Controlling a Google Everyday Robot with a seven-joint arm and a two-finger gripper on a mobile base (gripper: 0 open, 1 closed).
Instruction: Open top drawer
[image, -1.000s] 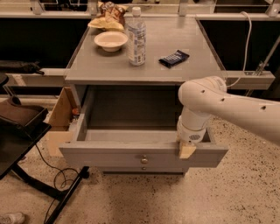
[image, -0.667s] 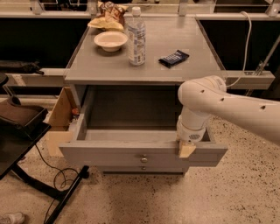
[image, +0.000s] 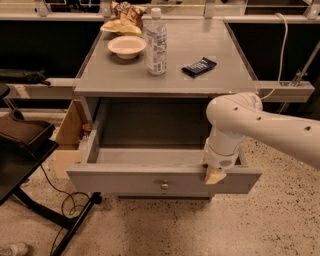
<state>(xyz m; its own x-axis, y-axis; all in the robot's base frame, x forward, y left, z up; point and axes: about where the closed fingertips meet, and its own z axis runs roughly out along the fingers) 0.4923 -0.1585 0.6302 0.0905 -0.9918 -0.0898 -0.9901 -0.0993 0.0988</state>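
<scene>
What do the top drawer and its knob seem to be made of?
The top drawer: probably wood painted matte grey; flat boards, dull surface. Its knob: likely metal; it glints. The tool sits at the drawer's front edge, right of the knob.

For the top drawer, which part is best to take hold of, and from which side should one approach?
Probably the small round knob at the centre of the front of the top drawer, approached from the front. It stands out and sits centred, so the pull should stay straight. The gripper instead rests on the front's upper edge, right of the knob.
</scene>
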